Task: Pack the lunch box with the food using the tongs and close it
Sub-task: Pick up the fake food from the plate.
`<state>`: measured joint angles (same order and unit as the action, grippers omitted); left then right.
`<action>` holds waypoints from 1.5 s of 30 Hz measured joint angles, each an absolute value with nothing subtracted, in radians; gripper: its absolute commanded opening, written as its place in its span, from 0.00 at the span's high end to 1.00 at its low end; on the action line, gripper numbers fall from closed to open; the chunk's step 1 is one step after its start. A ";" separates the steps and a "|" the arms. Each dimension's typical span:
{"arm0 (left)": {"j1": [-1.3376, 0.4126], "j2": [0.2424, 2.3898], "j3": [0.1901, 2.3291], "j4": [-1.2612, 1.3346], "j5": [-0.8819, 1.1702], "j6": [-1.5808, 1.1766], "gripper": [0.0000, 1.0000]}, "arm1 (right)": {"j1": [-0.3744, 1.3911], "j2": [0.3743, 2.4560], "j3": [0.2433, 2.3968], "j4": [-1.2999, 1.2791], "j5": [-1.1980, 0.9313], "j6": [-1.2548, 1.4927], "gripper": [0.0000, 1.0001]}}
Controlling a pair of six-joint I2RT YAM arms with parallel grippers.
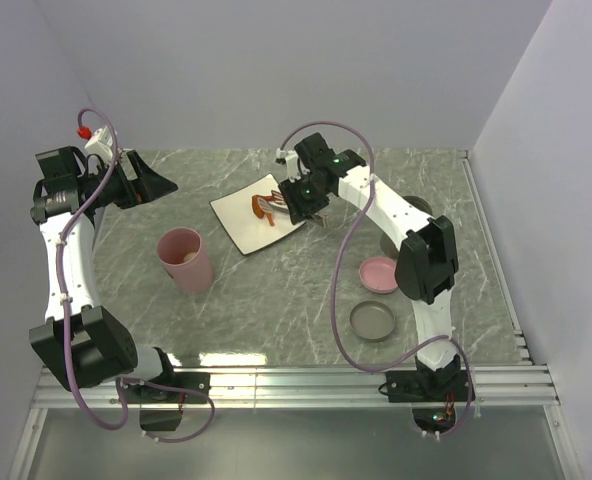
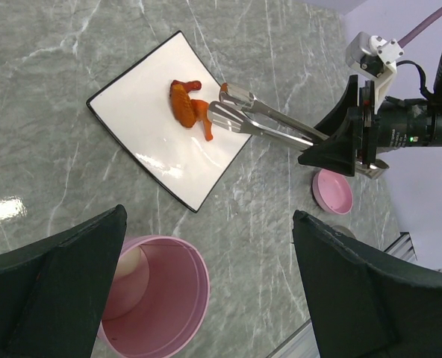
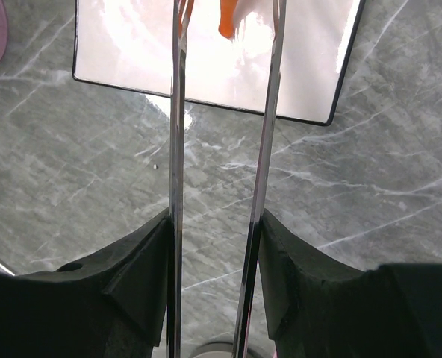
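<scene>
Orange-brown food pieces (image 2: pixel 186 109) lie on the white square plate (image 2: pixel 154 153), near the plate's middle (image 1: pixel 238 225) in the top view. My right gripper (image 3: pixel 215 253) is shut on the silver tongs (image 3: pixel 178 149) and holds them over the plate. The tongs' two tips (image 2: pixel 225 112) are slightly apart, right beside the orange food (image 3: pixel 228 21). The pink round lunch box (image 1: pixel 186 260) stands upright and uncovered near the left centre, with a white ball (image 2: pixel 131 267) inside it. My left gripper (image 2: pixel 210 224) hangs open and empty high above the lunch box (image 2: pixel 157 298), at the far left (image 1: pixel 159 186).
A pink lid (image 1: pixel 379 273) and a grey round lid (image 1: pixel 373 321) lie on the marble table beside my right arm. The pink lid (image 2: pixel 333 191) shows below the right gripper (image 2: pixel 340 149). A metal rail (image 1: pixel 296 383) runs along the near edge. Walls close in on both sides.
</scene>
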<state>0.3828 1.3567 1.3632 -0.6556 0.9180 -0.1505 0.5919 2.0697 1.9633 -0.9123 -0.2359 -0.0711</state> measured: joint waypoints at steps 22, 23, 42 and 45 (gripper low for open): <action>0.383 1.362 1.362 -0.656 0.918 -0.150 0.01 | 0.596 2.154 2.016 -0.911 -0.237 -0.068 0.67; 0.383 1.365 1.362 -0.656 0.918 -0.150 0.00 | 0.596 2.154 2.016 -0.911 -0.237 -0.067 0.69; 0.383 1.373 1.362 -0.656 0.917 -0.150 0.01 | 0.589 2.053 1.987 -0.947 -0.253 -0.076 0.88; 0.383 1.373 1.362 -0.657 0.917 -0.150 0.01 | 0.583 1.989 1.970 -0.955 -0.282 -0.076 0.89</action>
